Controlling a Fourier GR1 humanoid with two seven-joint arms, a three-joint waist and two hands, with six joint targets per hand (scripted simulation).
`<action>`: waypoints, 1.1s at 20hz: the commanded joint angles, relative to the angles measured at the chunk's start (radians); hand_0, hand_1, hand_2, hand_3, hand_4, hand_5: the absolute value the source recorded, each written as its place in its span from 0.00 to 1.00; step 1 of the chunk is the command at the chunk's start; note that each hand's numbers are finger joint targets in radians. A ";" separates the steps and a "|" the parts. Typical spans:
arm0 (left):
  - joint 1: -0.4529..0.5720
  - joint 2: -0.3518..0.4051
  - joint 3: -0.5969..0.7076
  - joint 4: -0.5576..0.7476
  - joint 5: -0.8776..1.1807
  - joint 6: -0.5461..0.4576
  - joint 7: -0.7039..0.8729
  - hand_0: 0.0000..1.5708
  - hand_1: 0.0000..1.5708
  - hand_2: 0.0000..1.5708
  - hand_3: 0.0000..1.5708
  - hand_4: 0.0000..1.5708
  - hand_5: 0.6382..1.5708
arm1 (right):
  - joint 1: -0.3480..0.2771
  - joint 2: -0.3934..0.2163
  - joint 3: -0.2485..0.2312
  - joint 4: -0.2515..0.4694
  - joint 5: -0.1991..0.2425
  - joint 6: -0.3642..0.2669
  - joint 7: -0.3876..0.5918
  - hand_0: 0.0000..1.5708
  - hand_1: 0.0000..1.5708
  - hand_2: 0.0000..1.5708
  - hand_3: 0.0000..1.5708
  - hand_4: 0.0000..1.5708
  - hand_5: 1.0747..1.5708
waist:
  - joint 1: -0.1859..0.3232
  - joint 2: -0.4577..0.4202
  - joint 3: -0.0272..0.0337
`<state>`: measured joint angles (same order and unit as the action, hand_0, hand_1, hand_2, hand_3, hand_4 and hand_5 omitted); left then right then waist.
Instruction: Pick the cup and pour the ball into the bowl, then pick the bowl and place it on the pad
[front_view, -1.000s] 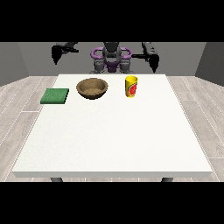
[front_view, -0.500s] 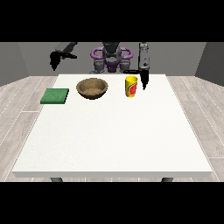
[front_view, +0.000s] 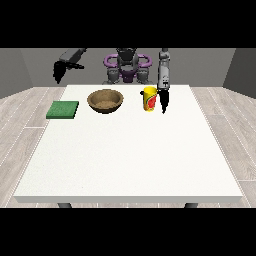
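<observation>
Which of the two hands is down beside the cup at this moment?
The hand at the view's right: it hangs beside the yellow cup. The other hand is raised, off the table's far-left corner.

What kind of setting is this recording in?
Probably a bare test room: a large white table on grey wood-plank flooring with plain grey walls, holding only a brown wooden bowl, yellow cup and green pad.

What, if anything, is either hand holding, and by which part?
Nothing is held. The hand at the view's right hangs beside the yellow cup; the hand at the view's left is raised, away from everything.
</observation>
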<state>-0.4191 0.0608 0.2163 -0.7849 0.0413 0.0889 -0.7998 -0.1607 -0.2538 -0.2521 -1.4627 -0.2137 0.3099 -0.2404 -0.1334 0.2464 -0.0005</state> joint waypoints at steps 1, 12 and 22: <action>-0.018 -0.002 0.017 0.120 0.003 0.003 -0.090 0.00 0.00 0.00 0.00 0.00 0.95 | 0.028 0.022 0.029 0.013 0.042 0.009 -0.066 0.00 0.00 0.00 0.00 0.00 1.00 | 0.001 0.005 0.0001; -0.010 -0.058 -0.025 0.207 -0.146 0.340 -0.245 0.84 0.84 1.00 1.00 0.93 0.65 | -0.018 -0.039 -0.017 0.020 0.000 0.052 -0.064 0.00 0.00 0.00 0.00 0.00 1.00 | -0.070 0.076 -0.0003; -0.071 0.133 -0.173 0.163 -0.342 0.392 0.152 0.88 0.88 1.00 1.00 1.00 0.75 | 0.009 -0.081 -0.065 0.172 -0.016 0.045 0.060 0.00 0.00 0.00 0.00 0.00 1.00 | 0.038 -0.234 0.0037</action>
<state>-0.4604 0.0978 0.0993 -0.6279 -0.2047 0.4454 -0.7817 -0.1536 -0.3285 -0.3067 -1.3342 -0.2282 0.3667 -0.2196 -0.1325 0.1005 0.0049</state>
